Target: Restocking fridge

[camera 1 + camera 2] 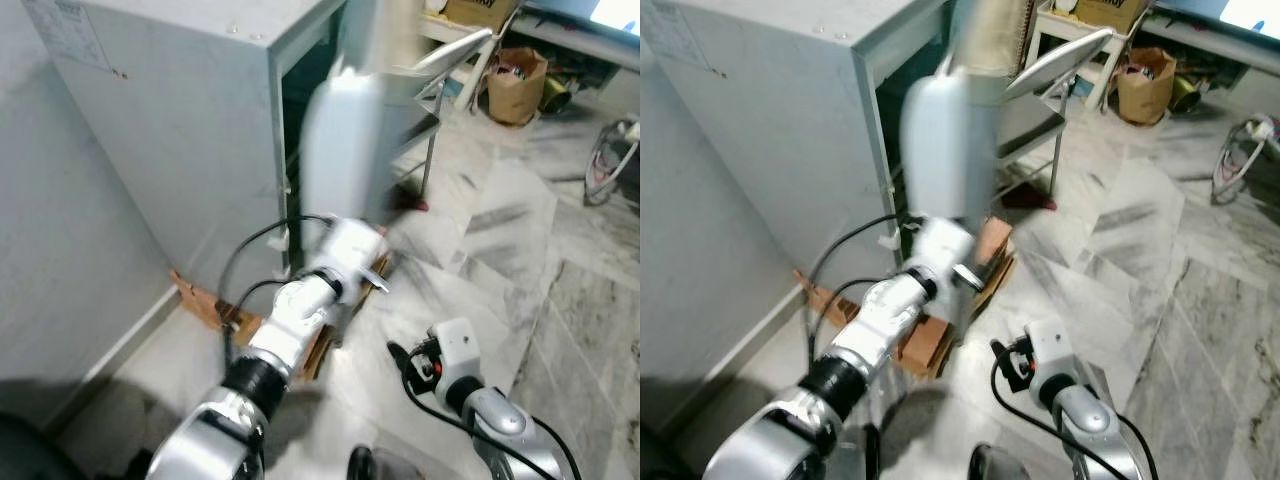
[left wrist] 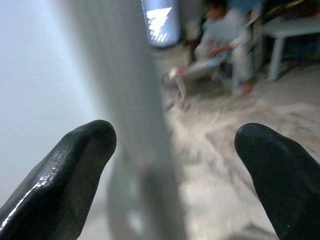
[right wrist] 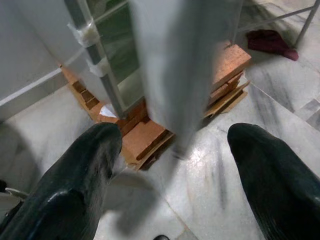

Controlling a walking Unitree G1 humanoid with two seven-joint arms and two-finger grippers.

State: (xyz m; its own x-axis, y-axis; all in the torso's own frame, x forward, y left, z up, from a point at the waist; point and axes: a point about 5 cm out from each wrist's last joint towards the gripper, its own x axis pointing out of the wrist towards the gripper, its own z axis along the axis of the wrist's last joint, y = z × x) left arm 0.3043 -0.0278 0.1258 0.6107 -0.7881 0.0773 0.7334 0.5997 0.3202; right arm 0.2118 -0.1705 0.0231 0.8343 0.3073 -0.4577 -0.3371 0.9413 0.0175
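The grey fridge (image 1: 190, 110) stands at the left, seen from above. Its door (image 1: 345, 140) is ajar and motion-blurred, with the dark interior showing in the gap behind it. My left arm (image 1: 300, 300) reaches up to the lower part of the door. In the left wrist view the left gripper (image 2: 177, 145) is open, and the door's edge (image 2: 135, 100) runs between its fingers without either pad touching it. The right gripper (image 3: 175, 145) is open and empty, well above the floor, facing the door's bottom corner.
Wooden blocks and cardboard (image 3: 150, 140) prop up the fridge base. A red cloth (image 3: 272, 42) lies on the marble floor beside a metal-legged chair (image 1: 440, 60). A brown paper bag (image 1: 518, 85) stands further back. A person (image 2: 220, 30) sits in the distance.
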